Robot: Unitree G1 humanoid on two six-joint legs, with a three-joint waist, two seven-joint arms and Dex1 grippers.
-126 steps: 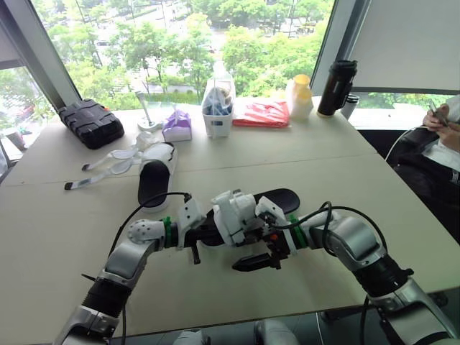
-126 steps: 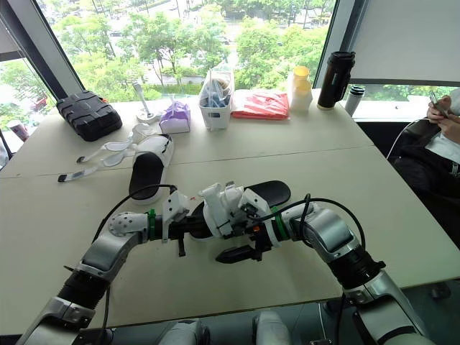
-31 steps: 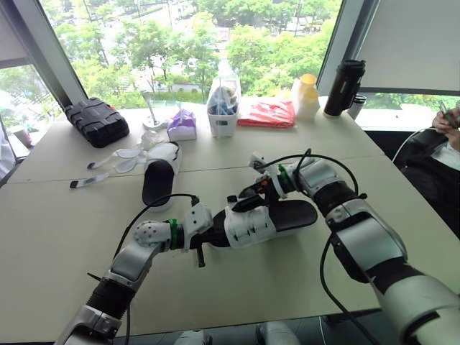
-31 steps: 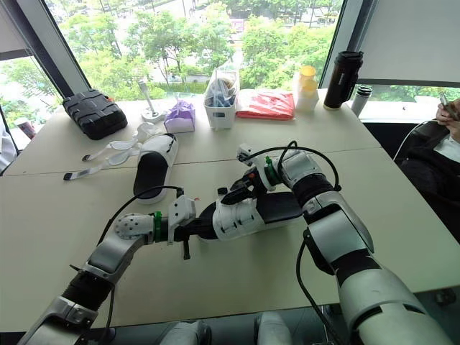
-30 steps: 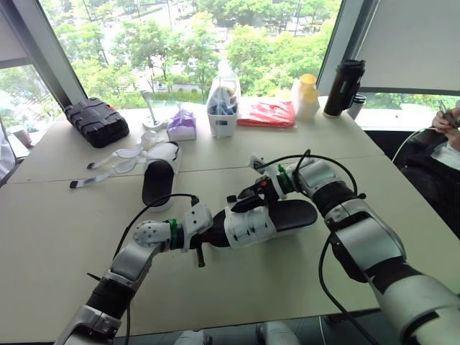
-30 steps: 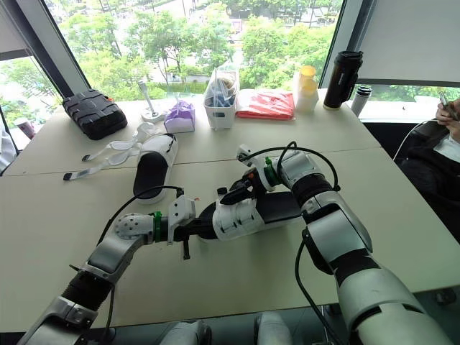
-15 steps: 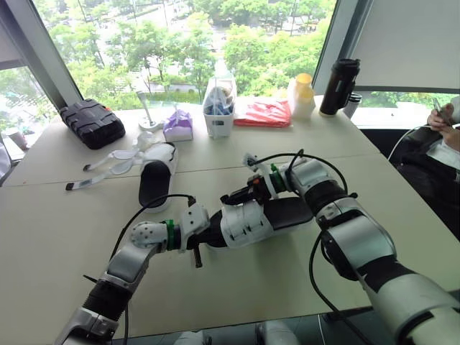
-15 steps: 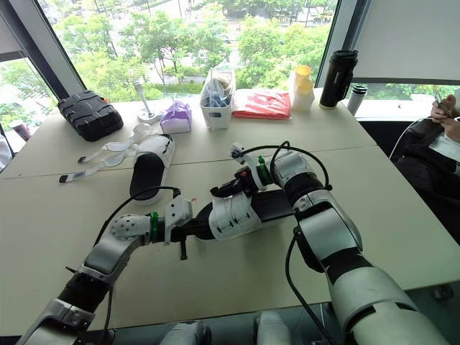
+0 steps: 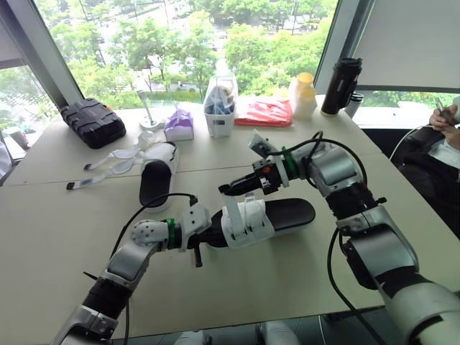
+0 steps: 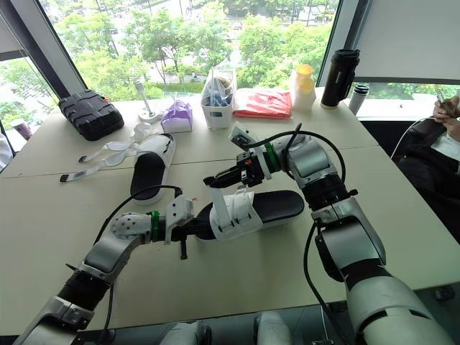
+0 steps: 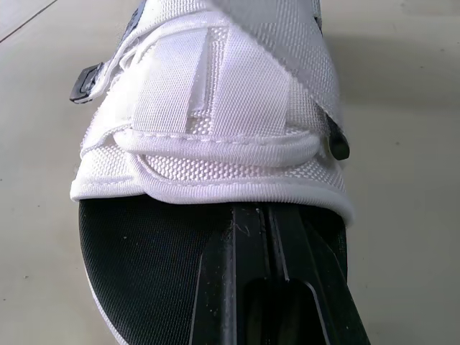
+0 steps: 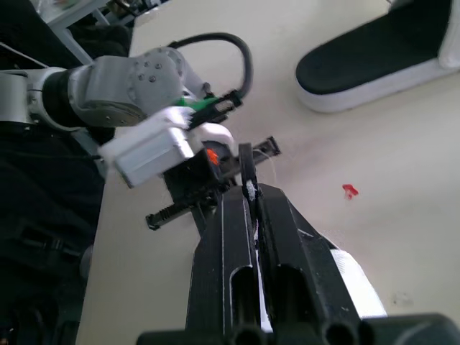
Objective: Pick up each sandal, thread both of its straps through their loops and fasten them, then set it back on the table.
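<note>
A black-soled sandal [image 9: 284,213] with white straps lies mid-table. My right gripper [image 9: 224,190] hovers above its front and is shut on a white strap [image 10: 224,198], which rises from the sandal to the fingertips. In the right wrist view the thin strap edge [image 12: 250,191] shows between the shut fingers. My left gripper [image 9: 210,237] is shut, its fingers [image 11: 266,251] resting on the insole at the toe, pointing under the white upper. A second sandal [image 9: 157,180] lies further back to the left, its straps [image 9: 108,162] loose and spread on the table.
Along the window edge stand a black case [image 9: 92,122], a purple tissue pack [image 9: 178,123], a white container [image 9: 221,108], a red bag [image 9: 267,113], a yellow-lidded bottle [image 9: 302,93] and a black flask [image 9: 338,85]. A person [image 9: 445,126] sits at the far right.
My right gripper has gone from open to shut on the strap and lifted it up off the sandal. The left gripper stays in place; the sandal has turned a little.
</note>
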